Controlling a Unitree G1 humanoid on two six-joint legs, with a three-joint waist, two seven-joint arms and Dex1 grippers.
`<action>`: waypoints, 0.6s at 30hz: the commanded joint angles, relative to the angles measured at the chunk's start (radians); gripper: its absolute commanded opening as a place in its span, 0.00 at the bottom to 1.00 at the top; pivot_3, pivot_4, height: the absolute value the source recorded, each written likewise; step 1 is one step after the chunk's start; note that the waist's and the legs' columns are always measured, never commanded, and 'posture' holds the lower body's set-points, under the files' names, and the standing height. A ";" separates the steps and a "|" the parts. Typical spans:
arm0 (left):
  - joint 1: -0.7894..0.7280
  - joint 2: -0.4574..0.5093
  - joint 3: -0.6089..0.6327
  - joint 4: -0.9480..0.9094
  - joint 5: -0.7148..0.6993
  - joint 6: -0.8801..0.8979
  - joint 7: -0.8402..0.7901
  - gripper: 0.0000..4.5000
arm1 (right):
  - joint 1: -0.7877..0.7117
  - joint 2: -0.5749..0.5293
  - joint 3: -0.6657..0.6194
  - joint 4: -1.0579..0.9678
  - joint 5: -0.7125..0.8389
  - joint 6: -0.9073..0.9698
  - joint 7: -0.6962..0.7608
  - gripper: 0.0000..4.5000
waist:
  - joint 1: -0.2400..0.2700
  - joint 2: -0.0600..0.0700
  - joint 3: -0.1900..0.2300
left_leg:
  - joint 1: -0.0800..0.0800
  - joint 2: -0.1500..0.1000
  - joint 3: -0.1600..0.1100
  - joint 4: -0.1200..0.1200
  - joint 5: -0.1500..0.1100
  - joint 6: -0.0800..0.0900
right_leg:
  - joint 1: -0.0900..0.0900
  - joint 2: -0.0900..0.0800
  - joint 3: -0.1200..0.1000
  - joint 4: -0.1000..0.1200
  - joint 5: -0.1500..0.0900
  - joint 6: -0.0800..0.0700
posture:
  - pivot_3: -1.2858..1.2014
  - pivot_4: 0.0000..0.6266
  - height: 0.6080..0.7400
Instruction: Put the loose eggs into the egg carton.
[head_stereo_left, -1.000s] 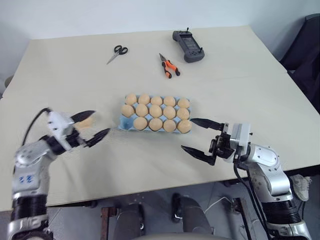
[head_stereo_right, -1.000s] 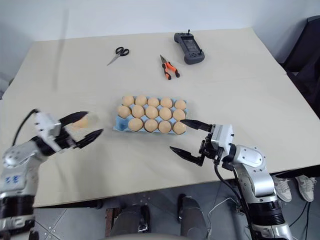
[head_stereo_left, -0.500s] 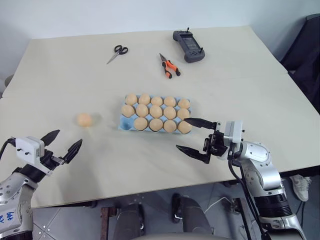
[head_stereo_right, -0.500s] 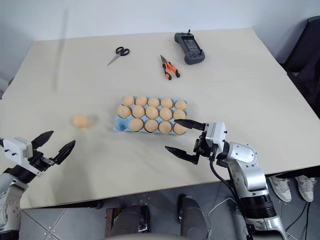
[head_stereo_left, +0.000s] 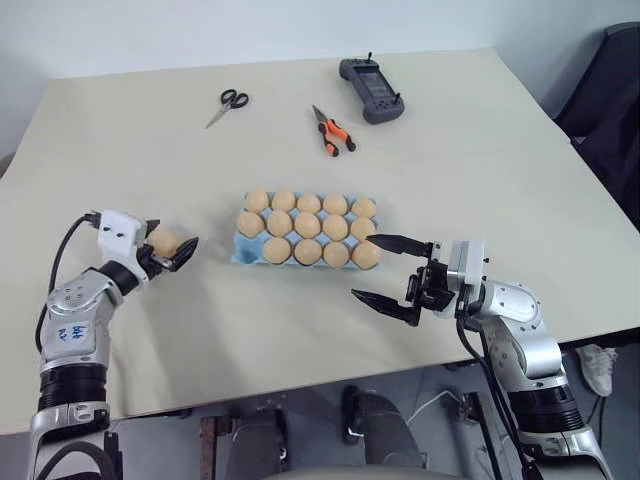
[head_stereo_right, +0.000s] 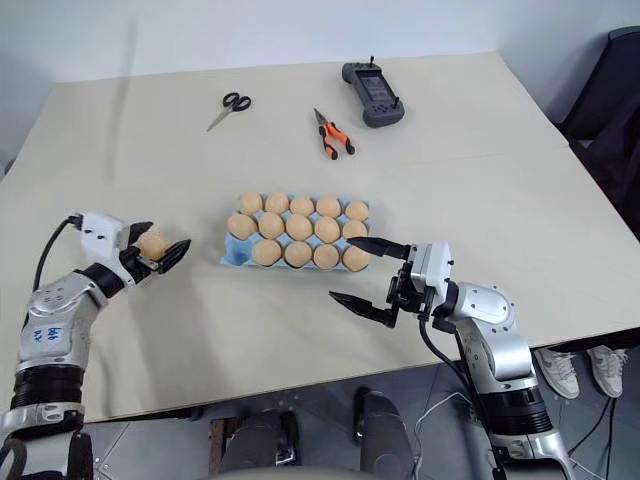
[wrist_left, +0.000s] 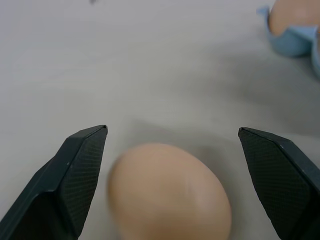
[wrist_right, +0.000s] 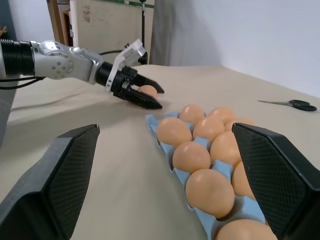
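Left gripper (head_stereo_left: 168, 250) stood wide open around a smooth tan loose egg (head_stereo_left: 162, 242), gripping nothing. Egg lay at 9 o'clock from the light blue moulded egg carton (head_stereo_left: 243, 250). Right gripper (head_stereo_left: 392, 269) gaped empty at 4 o'clock.

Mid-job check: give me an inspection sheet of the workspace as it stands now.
Surface: beige table, bare around the carton.
Job's things: egg carton, blue, eggs in every cup but one; one loose egg on the table between the left tool's fingers.
Clutter: scissors, orange-handled pliers, handheld controller at the far edge.
Grippers: left tool open around the egg; right tool open, empty, beside the carton.
Cables: black cable on the left arm.
Surroundings: dark chair, right.
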 joint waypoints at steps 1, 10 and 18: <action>0.022 0.016 0.014 -0.020 0.003 -0.020 -0.001 0.86 | 0.006 0.001 -0.010 -0.046 0.008 -0.008 -0.011 1.00 | 0.002 0.000 0.000 | 0.000 0.000 0.000 0.000 0.000 -0.001 | 0.000 0.000 0.000 0.000 0.000 0.000 | 0.52 0.24 1.00; 0.009 0.010 0.029 -0.106 -0.078 -0.025 -0.065 0.49 | 0.011 0.002 -0.010 -0.043 0.003 -0.013 -0.023 1.00 | 0.003 0.000 0.000 | 0.001 0.003 0.001 0.000 -0.002 0.004 | 0.000 -0.002 -0.001 -0.004 0.000 0.000 | 0.52 0.24 1.00; -0.092 -0.011 -0.111 -0.252 -0.102 0.019 -0.213 0.49 | 0.008 0.002 -0.009 -0.035 -0.007 -0.021 -0.024 1.00 | 0.016 0.000 0.000 | 0.001 -0.002 0.002 0.001 -0.001 0.005 | 0.001 -0.003 -0.001 -0.004 0.000 -0.001 | 0.52 0.24 1.00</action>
